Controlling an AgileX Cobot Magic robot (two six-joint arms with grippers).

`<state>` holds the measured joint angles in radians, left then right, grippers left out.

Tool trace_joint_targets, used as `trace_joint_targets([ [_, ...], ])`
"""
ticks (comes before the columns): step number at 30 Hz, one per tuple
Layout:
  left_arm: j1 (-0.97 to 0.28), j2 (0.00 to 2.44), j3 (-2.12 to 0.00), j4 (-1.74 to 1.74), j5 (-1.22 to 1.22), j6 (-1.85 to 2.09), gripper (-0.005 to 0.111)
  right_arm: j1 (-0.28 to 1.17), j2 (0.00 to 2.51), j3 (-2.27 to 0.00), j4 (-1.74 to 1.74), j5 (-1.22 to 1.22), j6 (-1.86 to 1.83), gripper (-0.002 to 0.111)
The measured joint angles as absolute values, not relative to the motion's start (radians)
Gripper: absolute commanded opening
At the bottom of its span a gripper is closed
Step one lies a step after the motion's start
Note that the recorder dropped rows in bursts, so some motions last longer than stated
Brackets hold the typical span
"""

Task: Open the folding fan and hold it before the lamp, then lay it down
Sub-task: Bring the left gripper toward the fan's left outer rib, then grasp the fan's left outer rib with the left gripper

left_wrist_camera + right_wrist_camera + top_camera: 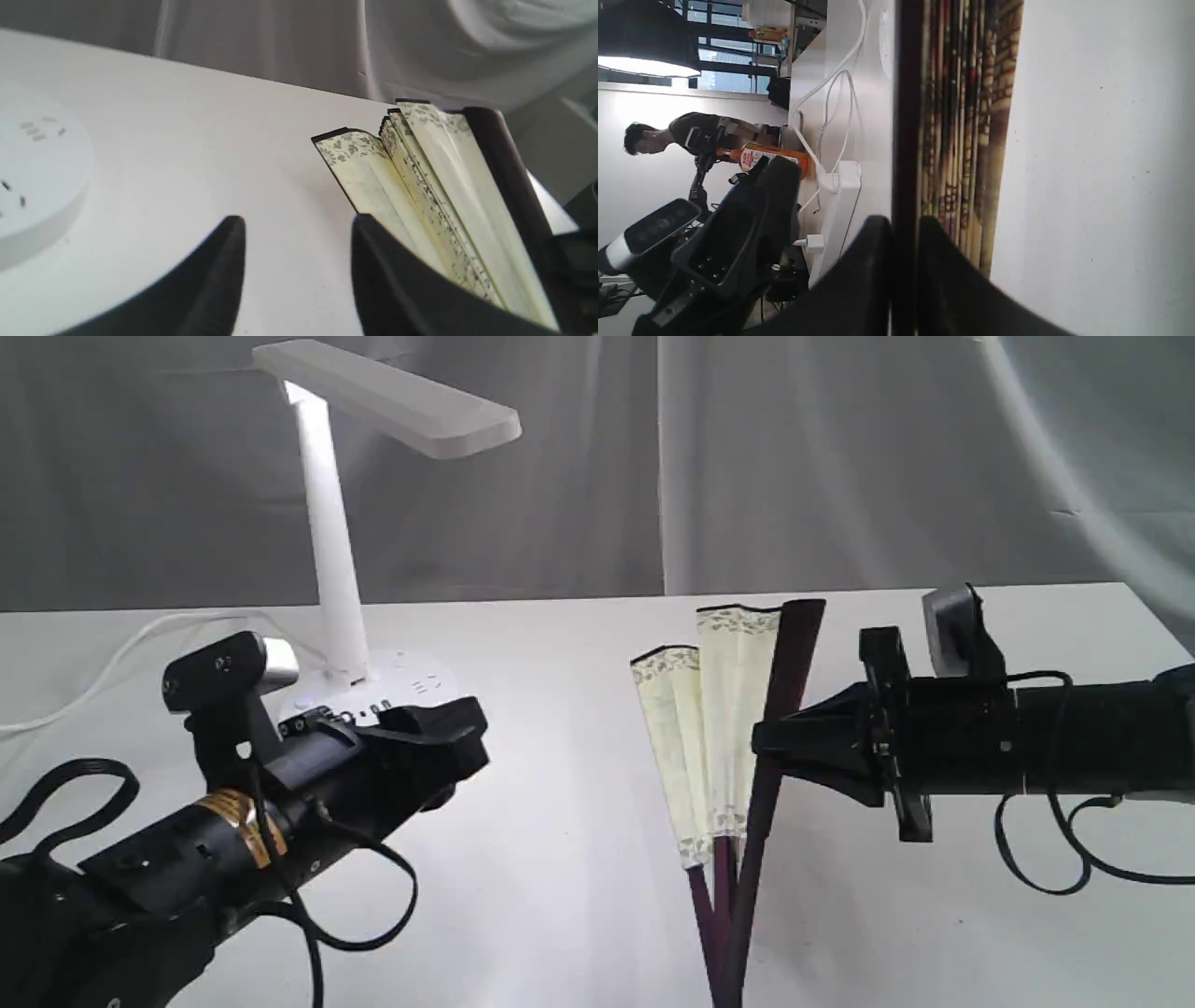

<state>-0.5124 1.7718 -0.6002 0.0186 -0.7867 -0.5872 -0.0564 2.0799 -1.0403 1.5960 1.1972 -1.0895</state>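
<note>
fan: matt paper, dark wood | lamp: smooth white plastic

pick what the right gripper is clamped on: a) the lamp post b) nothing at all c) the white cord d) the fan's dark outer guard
d: the right gripper is closed on the dark outer guard of the folding fan, which stands partly spread. The left gripper is open and empty, apart from the fan.
</note>
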Motion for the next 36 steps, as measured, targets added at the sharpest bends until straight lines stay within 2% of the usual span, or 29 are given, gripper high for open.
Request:
trace_joint_targets([
  [4, -0.512, 1.825, -0.658, 0.094, -0.761, -0.830, 0.066, -0.056, 2.080, -1.040, 1.594, 1.197, -1.090, 0.000],
  [11, -0.452, 1.928, -0.782, 0.336, -0.767, -1.316, 0.067, -0.056, 2.080, -1.040, 1.592, 1.197, -1.090, 0.000],
  [16, -0.396, 2.023, -0.858, 0.489, -0.893, -1.611, 0.067, -0.056, 2.080, -1.040, 1.592, 1.197, -1.090, 0.000],
  [27, -0.390, 2.192, -0.977, 0.628, -1.055, -1.803, 0.067, -0.005, 2.080, -1.040, 1.592, 1.197, -1.090, 0.000],
  [36, -0.390, 2.257, -1.001, 0.621, -1.080, -1.823, 0.067, 0.026, 2.080, -1.040, 1.592, 1.197, -1.092, 0.000],
])
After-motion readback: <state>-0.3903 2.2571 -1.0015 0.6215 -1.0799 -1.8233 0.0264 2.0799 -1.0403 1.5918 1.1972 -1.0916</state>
